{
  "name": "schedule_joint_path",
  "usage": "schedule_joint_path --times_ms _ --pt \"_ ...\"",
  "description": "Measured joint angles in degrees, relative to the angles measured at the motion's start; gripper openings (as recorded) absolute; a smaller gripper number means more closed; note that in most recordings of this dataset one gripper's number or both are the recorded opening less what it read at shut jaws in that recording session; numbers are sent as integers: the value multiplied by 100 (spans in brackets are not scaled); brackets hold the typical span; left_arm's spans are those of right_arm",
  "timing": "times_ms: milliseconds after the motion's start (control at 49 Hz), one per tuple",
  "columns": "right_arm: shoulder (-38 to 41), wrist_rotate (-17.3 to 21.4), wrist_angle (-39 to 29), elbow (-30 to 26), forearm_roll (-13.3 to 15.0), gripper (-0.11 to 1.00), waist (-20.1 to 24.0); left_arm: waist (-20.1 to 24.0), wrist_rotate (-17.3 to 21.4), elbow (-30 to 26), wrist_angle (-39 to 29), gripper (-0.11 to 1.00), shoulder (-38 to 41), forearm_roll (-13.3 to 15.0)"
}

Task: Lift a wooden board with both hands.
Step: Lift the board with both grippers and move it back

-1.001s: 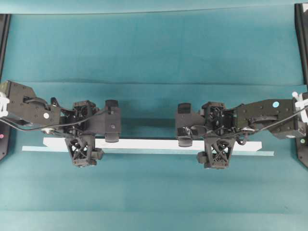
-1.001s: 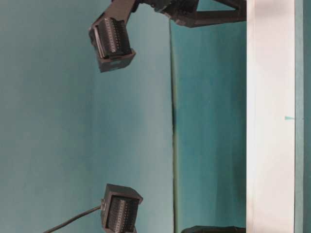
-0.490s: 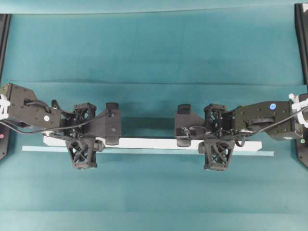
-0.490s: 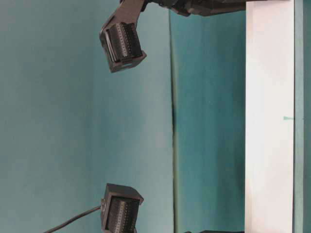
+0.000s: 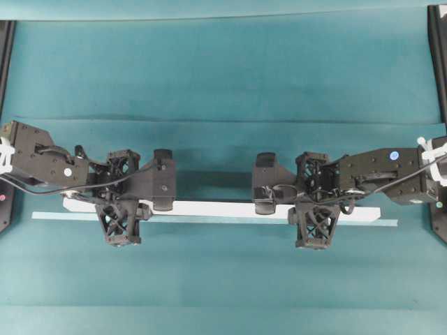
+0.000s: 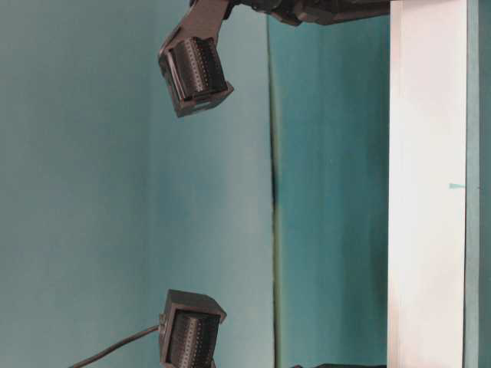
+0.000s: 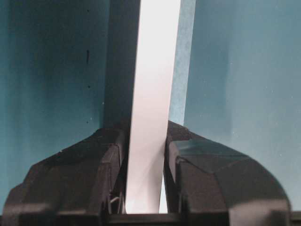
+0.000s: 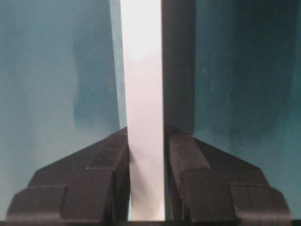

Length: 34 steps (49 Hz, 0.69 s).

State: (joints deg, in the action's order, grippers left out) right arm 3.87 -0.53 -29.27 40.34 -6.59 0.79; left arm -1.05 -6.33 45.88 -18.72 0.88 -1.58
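The wooden board (image 5: 223,208) is a long white plank with a dark far edge, lying across the teal table. My left gripper (image 5: 120,204) straddles it near its left end and my right gripper (image 5: 314,206) near its right end. In the left wrist view the board (image 7: 155,94) runs between the black fingers of the left gripper (image 7: 146,141), which press its sides. In the right wrist view the right gripper (image 8: 146,141) clamps the board (image 8: 143,70) the same way. A wide dark shadow runs beside the board. It also shows in the table-level view (image 6: 426,192).
A thin pale teal tape strip (image 5: 49,216) lies along the board's near side and sticks out at both ends. Black frame posts stand at the left edge (image 5: 5,105) and the right edge (image 5: 438,70). Two black arm blocks (image 6: 196,69) (image 6: 190,333) hang in the table-level view.
Both arms shifted slightly and their wrists tilted. The upper black block in the table-level view moved toward the board. The board stays between both pairs of fingers, hardly moved.
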Motion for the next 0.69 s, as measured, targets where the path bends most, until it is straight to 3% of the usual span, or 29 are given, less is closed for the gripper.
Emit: schedule_joint_path --times_ms 347,694 --pt "-360 0 -439 -88 18 21 -79 -18 -264 -281 -809 18 -387 0" --pt "-967 0 -1767 -765 35 21 -220 26 -281 -677 -1925 18 -1063 9"
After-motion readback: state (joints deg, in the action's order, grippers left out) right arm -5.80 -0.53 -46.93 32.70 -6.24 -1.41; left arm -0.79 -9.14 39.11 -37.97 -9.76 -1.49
